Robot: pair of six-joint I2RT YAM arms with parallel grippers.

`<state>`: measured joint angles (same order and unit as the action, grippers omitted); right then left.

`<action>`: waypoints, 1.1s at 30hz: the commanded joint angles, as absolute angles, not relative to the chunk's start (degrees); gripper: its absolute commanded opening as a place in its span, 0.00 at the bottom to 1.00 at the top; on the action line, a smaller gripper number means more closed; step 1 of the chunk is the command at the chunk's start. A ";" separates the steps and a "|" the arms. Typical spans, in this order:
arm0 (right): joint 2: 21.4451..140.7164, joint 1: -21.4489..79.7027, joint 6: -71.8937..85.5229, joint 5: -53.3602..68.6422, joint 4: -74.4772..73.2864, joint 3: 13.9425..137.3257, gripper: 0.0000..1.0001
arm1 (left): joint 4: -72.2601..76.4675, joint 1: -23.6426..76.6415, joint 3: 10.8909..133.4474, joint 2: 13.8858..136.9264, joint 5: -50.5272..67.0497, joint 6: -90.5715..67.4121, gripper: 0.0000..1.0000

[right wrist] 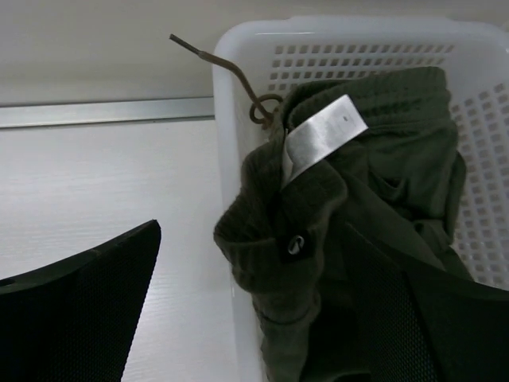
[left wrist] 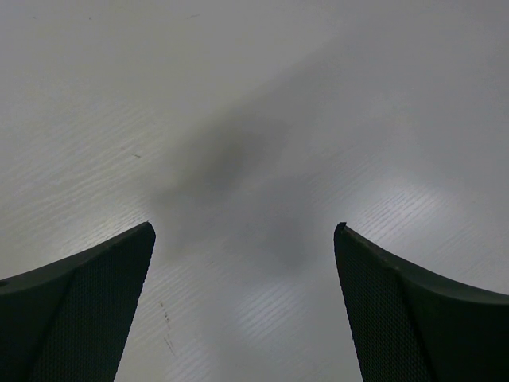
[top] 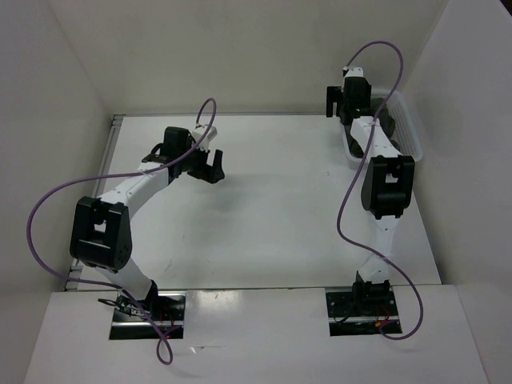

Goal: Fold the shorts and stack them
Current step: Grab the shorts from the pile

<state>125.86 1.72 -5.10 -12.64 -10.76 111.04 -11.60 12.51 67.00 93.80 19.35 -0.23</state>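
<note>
The dark olive-green shorts (right wrist: pixel 358 231) lie bunched in the white mesh basket (right wrist: pixel 238 103). One fold hangs over the basket's left rim. Their white tag (right wrist: pixel 322 131) and thin drawstring (right wrist: pixel 223 62) show at the top. My right gripper (right wrist: pixel 250 231) is open, with the hanging fold between its jaws; one finger (right wrist: pixel 79 318) is outside the basket over the table, and the other is against the cloth inside. In the top view it (top: pixel 342 102) is at the basket's left end, and the arm hides most of the shorts. My left gripper (top: pixel 210 166) (left wrist: pixel 245 227) is open and empty over bare table.
The basket (top: pixel 410 128) stands at the back right of the white table (top: pixel 272 208), against the right wall. A metal strip (right wrist: pixel 103 111) runs along the table's far edge. White walls close in the back and both sides.
</note>
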 commanded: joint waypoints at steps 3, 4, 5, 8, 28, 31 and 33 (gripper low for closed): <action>119.36 -0.96 -5.80 -15.04 -8.79 106.96 0.99 | -10.20 13.36 66.36 94.75 20.39 0.00 1.00; 119.36 -0.97 -5.80 -13.29 -8.79 106.44 0.99 | -10.20 13.36 66.36 94.75 20.39 0.00 1.00; 120.92 -1.66 -5.80 -11.18 -10.18 106.44 0.99 | -10.20 13.36 66.36 94.75 20.91 0.00 1.00; 123.39 -1.67 -4.31 -6.95 -10.72 107.57 0.99 | -10.80 13.89 66.36 94.75 20.92 0.00 1.00; 127.53 -2.72 -0.62 -4.38 -10.20 110.74 0.00 | -11.87 13.89 65.30 93.69 21.53 0.00 1.00; 124.46 -2.72 -3.33 -7.90 -9.14 113.55 0.00 | -11.87 13.89 65.30 92.64 21.53 0.00 1.00; 122.53 -2.72 -4.48 -9.39 -9.14 116.88 0.00 | -11.87 13.89 65.30 92.64 21.53 0.00 1.00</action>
